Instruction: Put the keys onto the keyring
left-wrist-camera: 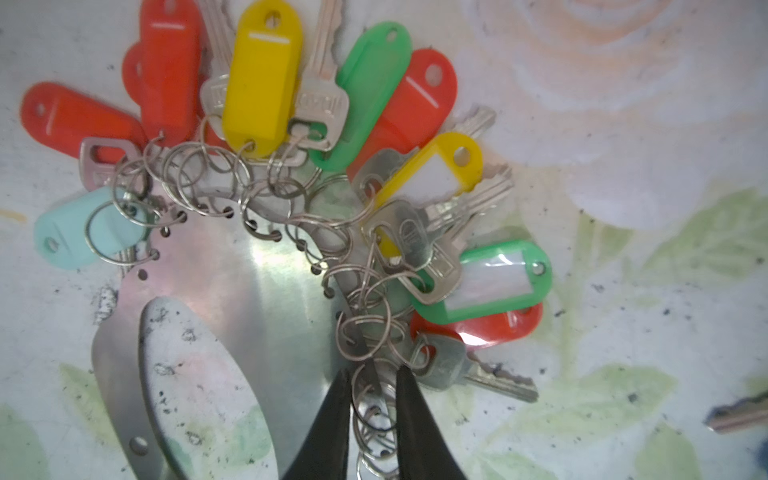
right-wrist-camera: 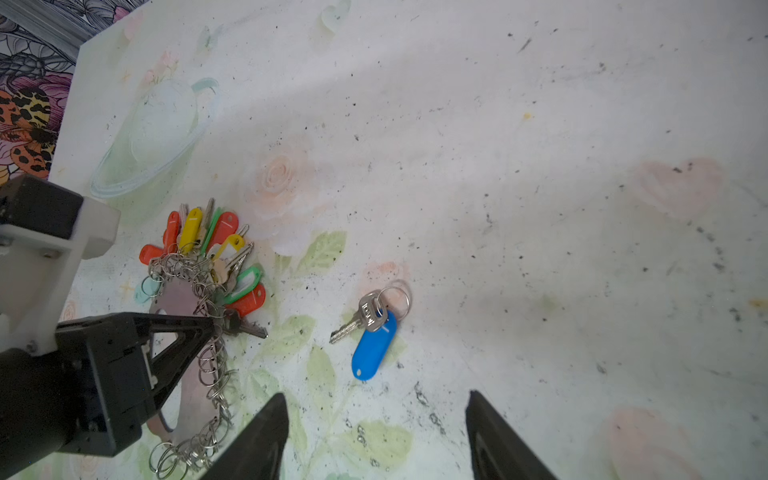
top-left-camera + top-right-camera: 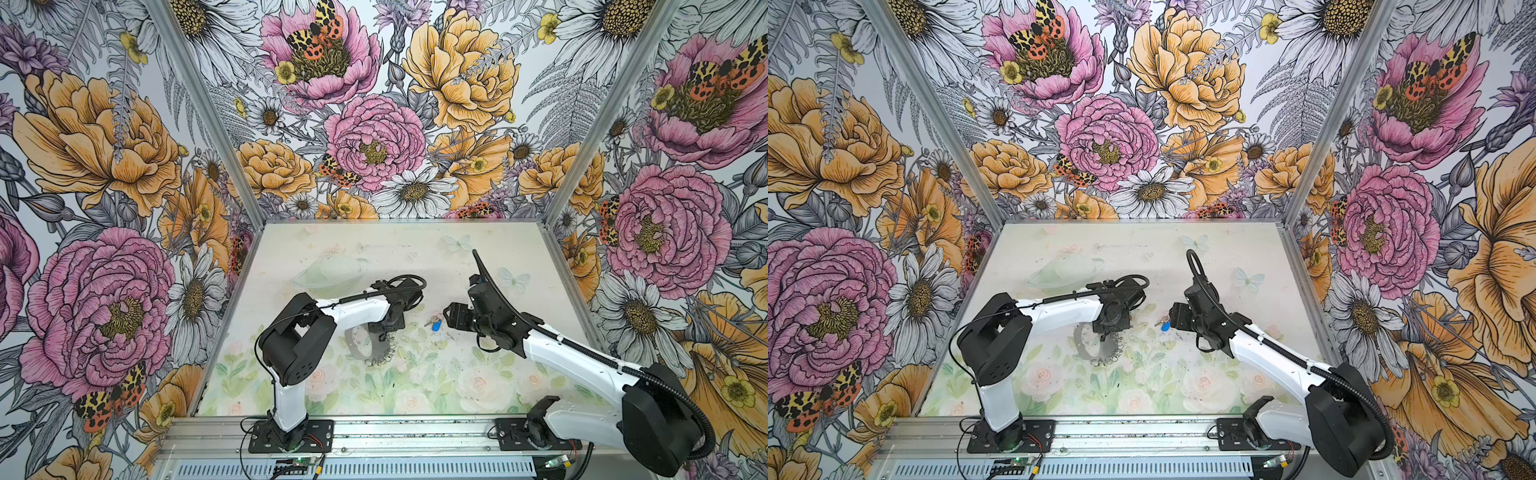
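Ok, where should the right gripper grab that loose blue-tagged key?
Probably the blue tag, from straight above, jaws across its narrow width: it lies flat, is the widest part, and that leaves its silver ring free.

- Both top views are bright and even; I see only soft shadows on the table [image 3: 374,249].
- Left wrist view: white glare on the keyring [image 1: 266,270], and the close foreground is blurred.
- Right wrist view is slightly soft, with a pale light band across the tabletop.
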Action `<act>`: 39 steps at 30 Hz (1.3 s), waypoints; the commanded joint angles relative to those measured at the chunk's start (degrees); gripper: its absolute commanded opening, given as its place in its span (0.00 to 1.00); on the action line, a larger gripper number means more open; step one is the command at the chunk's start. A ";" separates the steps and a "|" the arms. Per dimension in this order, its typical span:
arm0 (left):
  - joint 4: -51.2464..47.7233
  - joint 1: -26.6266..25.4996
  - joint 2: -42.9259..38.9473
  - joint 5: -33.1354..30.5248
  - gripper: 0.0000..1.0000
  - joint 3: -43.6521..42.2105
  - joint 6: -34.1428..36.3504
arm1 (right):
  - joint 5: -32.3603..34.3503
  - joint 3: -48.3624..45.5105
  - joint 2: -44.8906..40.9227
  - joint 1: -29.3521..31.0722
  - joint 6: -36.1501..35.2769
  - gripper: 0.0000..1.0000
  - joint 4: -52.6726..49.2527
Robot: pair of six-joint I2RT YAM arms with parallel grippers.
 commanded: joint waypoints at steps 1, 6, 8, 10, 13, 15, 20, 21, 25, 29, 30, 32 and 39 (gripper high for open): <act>-0.53 0.39 -1.67 -1.68 0.20 -0.46 0.65 | 0.51 0.26 0.12 0.47 -0.53 0.68 1.39; -0.53 0.39 -1.65 -1.94 0.19 -0.56 0.83 | 0.45 0.35 0.12 0.51 -0.64 0.68 1.41; -0.57 0.37 -1.71 -2.11 0.18 -0.53 0.94 | 0.45 0.35 0.14 0.50 -0.64 0.68 1.42; -0.54 0.32 -1.53 -2.21 0.18 -0.43 1.00 | 0.37 0.36 0.10 0.55 -0.66 0.68 1.48; -0.49 0.35 -1.11 -2.04 0.18 -0.26 1.20 | 0.34 0.35 0.14 0.47 -0.67 0.68 1.42; -0.50 0.34 -0.99 -2.12 0.18 -0.24 1.27 | 0.34 0.35 0.11 0.52 -0.60 0.68 1.42; -0.37 0.36 -0.35 -2.98 0.17 -0.17 1.18 | 0.28 0.53 0.34 0.54 -0.67 0.68 1.41; -0.30 0.31 -0.23 -2.92 0.16 -0.04 1.33 | 0.19 0.60 0.47 0.47 -0.60 0.68 1.45; -0.28 0.10 0.43 -3.69 0.15 0.58 1.47 | -0.07 0.61 0.92 0.49 -0.55 0.68 1.46; -0.41 -0.21 0.18 -3.62 0.21 0.47 1.15 | -0.33 0.70 1.03 0.51 -0.67 0.68 1.43; -0.40 -0.23 -0.02 -3.62 0.24 0.24 0.97 | -0.35 0.70 1.02 0.54 -0.62 0.68 1.40; -0.37 -0.34 -0.27 -3.17 0.27 -0.15 0.66 | -0.25 0.53 0.97 0.54 -0.54 0.68 1.42; -0.07 -0.49 0.12 -1.42 0.30 -0.01 -0.04 | -0.34 0.62 1.11 0.49 -0.50 0.68 1.44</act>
